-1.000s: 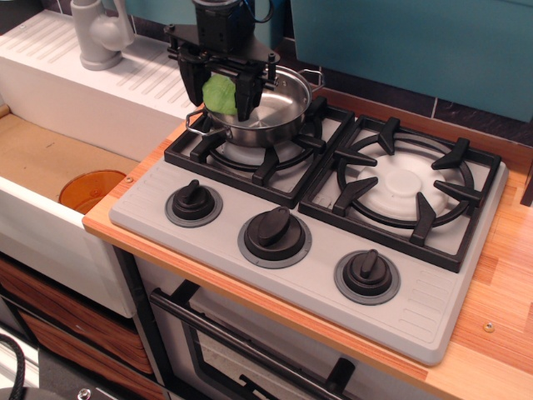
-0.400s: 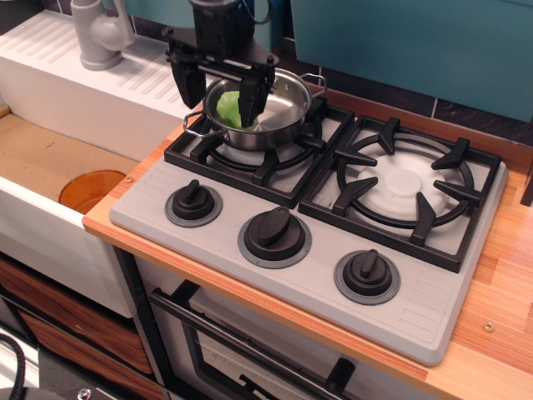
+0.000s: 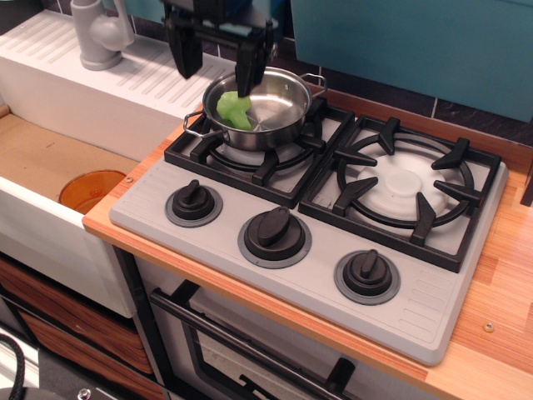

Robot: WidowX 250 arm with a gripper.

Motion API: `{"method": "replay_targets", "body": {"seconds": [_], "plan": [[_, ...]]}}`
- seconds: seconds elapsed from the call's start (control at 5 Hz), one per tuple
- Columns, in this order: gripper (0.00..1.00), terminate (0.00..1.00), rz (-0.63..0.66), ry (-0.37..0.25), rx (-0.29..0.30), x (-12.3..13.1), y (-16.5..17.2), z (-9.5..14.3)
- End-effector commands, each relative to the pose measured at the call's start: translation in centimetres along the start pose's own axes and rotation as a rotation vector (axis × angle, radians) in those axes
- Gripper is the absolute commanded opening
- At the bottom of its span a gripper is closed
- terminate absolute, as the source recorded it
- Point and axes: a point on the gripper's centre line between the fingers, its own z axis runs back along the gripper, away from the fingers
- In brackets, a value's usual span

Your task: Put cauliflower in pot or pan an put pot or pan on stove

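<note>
The light-green cauliflower (image 3: 232,109) lies inside the shiny steel pan (image 3: 279,115), against its left wall. The pan sits on the left black burner grate of the grey stove (image 3: 275,208). My gripper (image 3: 218,65) hangs above the pan's left rim, at the top of the view. Its two black fingers (image 3: 249,67) are spread apart and hold nothing. The upper part of the gripper is cut off by the frame's edge.
The right burner grate (image 3: 404,187) is bare. Three black knobs (image 3: 275,232) line the stove front. A white sink with an orange bowl (image 3: 92,188) lies to the left, with a grey faucet (image 3: 98,33) behind it. A wooden counter (image 3: 500,325) runs right.
The gripper opened and let go of the cauliflower, which dropped into the pan. The gripper then rose straight up, away from the pan.
</note>
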Motion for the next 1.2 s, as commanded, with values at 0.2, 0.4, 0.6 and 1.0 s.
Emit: {"method": "replay_targets", "body": {"seconds": [0.2,0.4,0.6,1.0], "plan": [[1.00,0.00,0.018,-0.064,0.009,1.4,0.1,4.0],[1.00,0.00,0.018,-0.064,0.009,1.4,0.1,4.0],[1.00,0.00,0.018,-0.064,0.009,1.4,0.1,4.0],[1.00,0.00,0.100,-0.160,0.021,-0.7,-3.3,-1.1]]}}
